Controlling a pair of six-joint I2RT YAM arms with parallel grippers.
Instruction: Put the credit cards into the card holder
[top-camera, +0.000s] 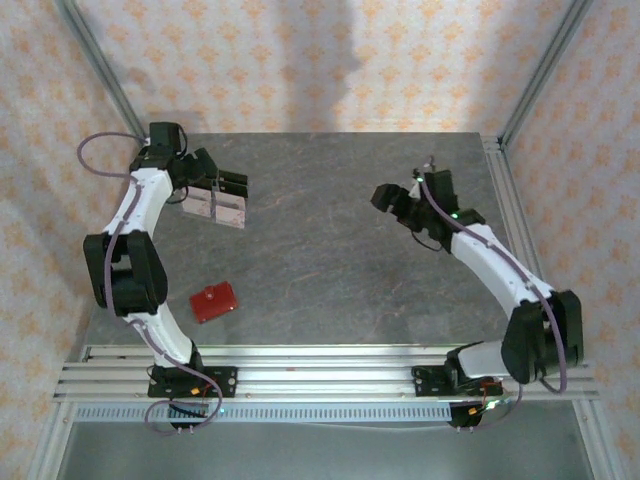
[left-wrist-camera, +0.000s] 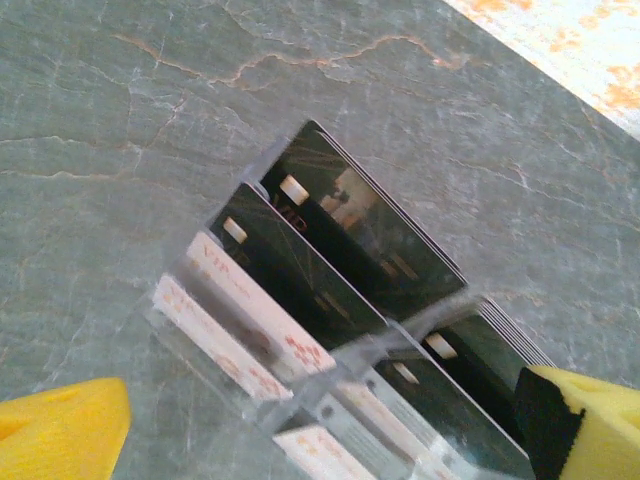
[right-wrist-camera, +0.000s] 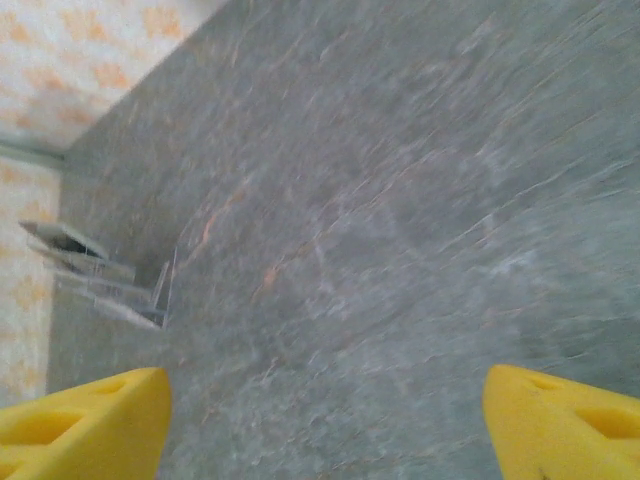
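From above, I am holding my left gripper (top-camera: 224, 182) spread wide just over the credit cards (top-camera: 218, 207), which are standing in rows at the far left of the table (top-camera: 340, 250). The card holder (top-camera: 214, 301) is lying flat near my left arm's base, well apart from the cards. My right gripper (top-camera: 400, 203) is hanging over bare table on the right.

Through my left wrist camera, I am looking down on the cards tiered in a clear stand (left-wrist-camera: 400, 335), with my yellow fingertips (left-wrist-camera: 60, 425) flanking it and touching nothing. I am judging the cards to be light, stiff, thin and slick. Pinching one across its flat faces near the exposed top edge looks safest.

Through my right wrist camera, my fingertips (right-wrist-camera: 80, 420) are standing apart with nothing between them, and the stand is sitting far off to the left.
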